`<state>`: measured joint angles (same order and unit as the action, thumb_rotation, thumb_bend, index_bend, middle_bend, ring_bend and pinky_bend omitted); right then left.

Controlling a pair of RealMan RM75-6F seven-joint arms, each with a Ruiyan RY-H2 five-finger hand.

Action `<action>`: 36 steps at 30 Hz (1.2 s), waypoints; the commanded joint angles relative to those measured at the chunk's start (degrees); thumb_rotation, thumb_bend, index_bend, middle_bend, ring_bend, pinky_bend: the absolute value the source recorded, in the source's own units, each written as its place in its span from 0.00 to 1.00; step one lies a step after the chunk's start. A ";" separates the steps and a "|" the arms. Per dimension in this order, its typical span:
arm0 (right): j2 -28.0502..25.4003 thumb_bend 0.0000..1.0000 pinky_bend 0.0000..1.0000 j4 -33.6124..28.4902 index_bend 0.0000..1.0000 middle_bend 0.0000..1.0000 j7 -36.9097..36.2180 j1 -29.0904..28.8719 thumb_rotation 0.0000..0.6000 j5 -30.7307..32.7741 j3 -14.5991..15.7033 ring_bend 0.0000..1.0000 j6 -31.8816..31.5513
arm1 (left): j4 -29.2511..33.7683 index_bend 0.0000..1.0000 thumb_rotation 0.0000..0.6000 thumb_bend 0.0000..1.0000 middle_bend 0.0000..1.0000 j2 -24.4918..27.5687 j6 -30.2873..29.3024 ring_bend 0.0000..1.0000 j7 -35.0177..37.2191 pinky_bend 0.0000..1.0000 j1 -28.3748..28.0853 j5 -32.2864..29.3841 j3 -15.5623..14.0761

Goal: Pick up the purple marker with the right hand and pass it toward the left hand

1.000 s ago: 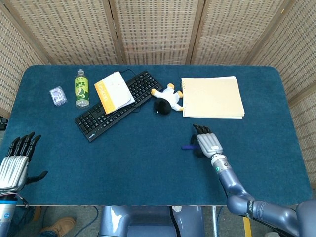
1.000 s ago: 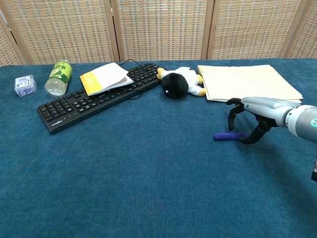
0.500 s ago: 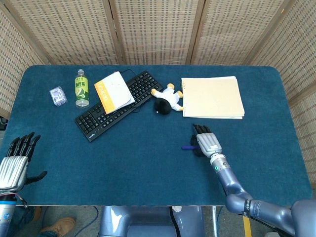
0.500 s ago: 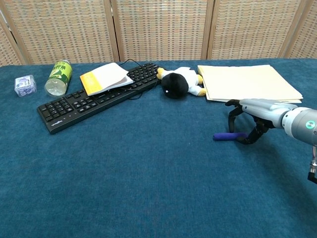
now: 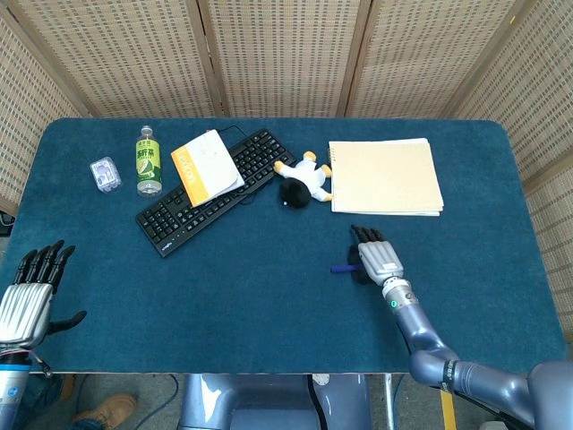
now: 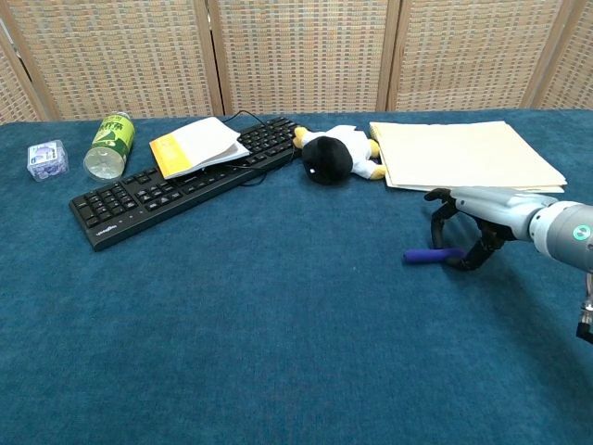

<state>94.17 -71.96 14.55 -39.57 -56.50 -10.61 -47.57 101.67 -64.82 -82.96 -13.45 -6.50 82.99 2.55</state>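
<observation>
The slim purple plastic marker [image 6: 432, 255] lies flat on the blue carpeted counter [image 6: 278, 306], one end under the right robot hand [image 6: 463, 232], whose curled fingers arch over it; whether they already pinch it I cannot tell. It looks light, rigid and smooth, likely to roll, so a mid-barrel pinch seems safest. The left robot hand [image 5: 31, 291] waits spread and empty, well apart.
</observation>
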 commanded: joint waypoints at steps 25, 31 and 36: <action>-11.94 0.63 0.00 -23.80 0.61 0.04 -12.65 -5.85 1.00 18.34 -13.09 0.00 9.65 | -2.49 0.00 1.00 0.00 0.00 5.81 3.56 0.00 2.99 0.00 -7.12 6.26 3.79; -13.79 0.63 0.00 -28.50 0.61 0.04 -10.48 -13.32 1.00 30.38 -13.99 0.00 7.88 | -4.48 0.00 1.00 0.00 0.00 6.27 4.79 0.00 2.26 0.00 -11.82 9.95 6.17; -13.51 0.63 0.00 -29.58 0.61 0.04 -9.52 -18.94 1.00 38.40 -14.15 0.00 6.37 | -7.10 0.00 1.00 0.00 0.00 4.37 6.29 0.00 3.02 0.00 -15.80 13.09 7.01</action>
<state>81.12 -100.10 4.42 -55.42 -21.81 -24.13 -40.37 95.43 -59.74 -77.36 -10.83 -21.20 95.29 9.17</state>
